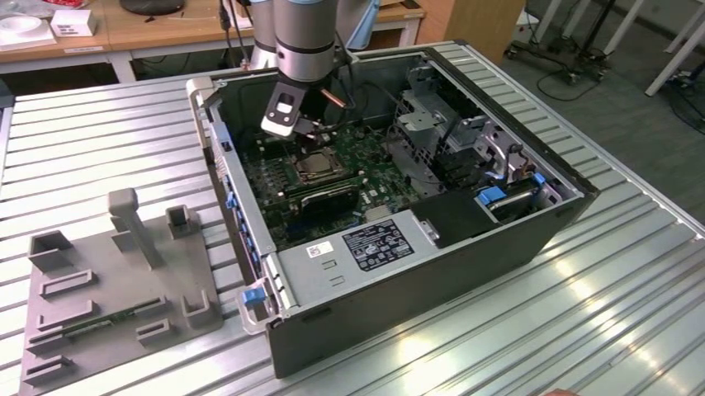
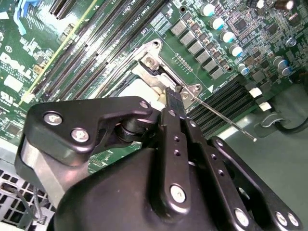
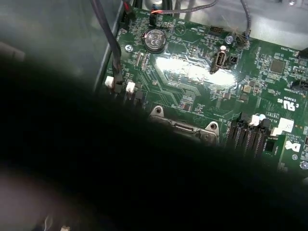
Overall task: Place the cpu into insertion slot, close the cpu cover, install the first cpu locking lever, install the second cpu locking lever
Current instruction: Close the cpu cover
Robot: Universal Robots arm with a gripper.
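Gripper [image 2: 174, 96] sits at the socket [image 1: 314, 167] corner, looks pinched shut, tip touching the thin lever [image 2: 219, 116]; cover [image 2: 144, 82] lies flat on it.

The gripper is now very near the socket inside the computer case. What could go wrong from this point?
1. The gripper sits at the root of the thin lever; the lever might slip off it and spring across the board.
2. Small capacitors stand close beside the socket; a sideways push could hit them.
3. A black cable lies over the board not far from the socket; it could snag.
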